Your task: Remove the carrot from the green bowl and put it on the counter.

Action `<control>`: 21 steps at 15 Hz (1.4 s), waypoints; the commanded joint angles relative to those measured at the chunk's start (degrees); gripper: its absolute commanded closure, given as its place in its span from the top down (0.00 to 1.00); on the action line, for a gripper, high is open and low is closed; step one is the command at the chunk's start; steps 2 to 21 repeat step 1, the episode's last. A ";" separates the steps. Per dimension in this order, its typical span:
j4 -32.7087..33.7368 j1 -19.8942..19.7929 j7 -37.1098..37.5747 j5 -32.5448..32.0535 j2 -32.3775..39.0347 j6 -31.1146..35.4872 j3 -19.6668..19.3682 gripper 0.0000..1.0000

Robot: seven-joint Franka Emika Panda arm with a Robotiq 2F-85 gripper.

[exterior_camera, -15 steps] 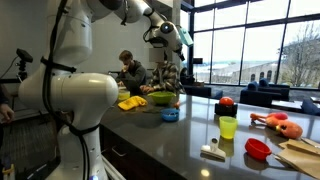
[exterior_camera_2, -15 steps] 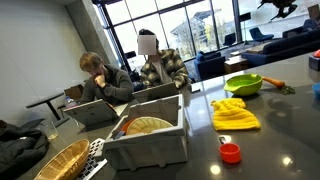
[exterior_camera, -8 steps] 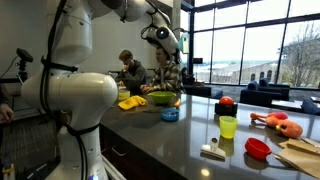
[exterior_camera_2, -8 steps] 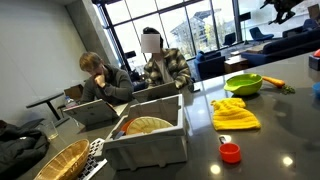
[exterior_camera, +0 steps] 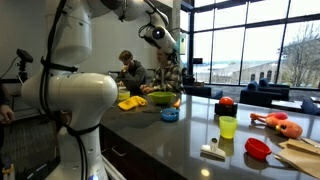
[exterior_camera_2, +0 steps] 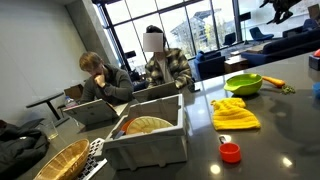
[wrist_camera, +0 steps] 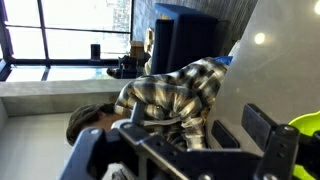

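The green bowl (exterior_camera: 160,98) sits on the dark glossy counter (exterior_camera: 190,135); it also shows in an exterior view (exterior_camera_2: 243,84) and as a lime sliver at the right edge of the wrist view (wrist_camera: 311,130). The carrot is visible beside the bowl in the exterior views; the bowl's inside is hidden by its rim. My gripper (exterior_camera: 163,40) hangs high above the bowl, at the top right in an exterior view (exterior_camera_2: 280,8). In the wrist view my gripper (wrist_camera: 195,135) is open and empty.
On the counter are a yellow cloth (exterior_camera_2: 234,114), small blue bowl (exterior_camera: 170,115), yellow-green cup (exterior_camera: 228,127), red ball (exterior_camera: 226,101), red dish (exterior_camera: 258,148), orange lumpy toy (exterior_camera: 278,123), grey rack (exterior_camera_2: 150,135) and red cap (exterior_camera_2: 231,152). People sit behind.
My gripper has shifted slightly sideways above the bowl, staying high. Nothing on the counter has moved.
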 commanded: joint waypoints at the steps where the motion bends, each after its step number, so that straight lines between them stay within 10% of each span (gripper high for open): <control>1: 0.00 -0.01 0.00 0.00 0.00 0.00 0.00 1.00; 21: 0.00 -0.01 0.00 0.00 0.00 0.00 0.00 1.00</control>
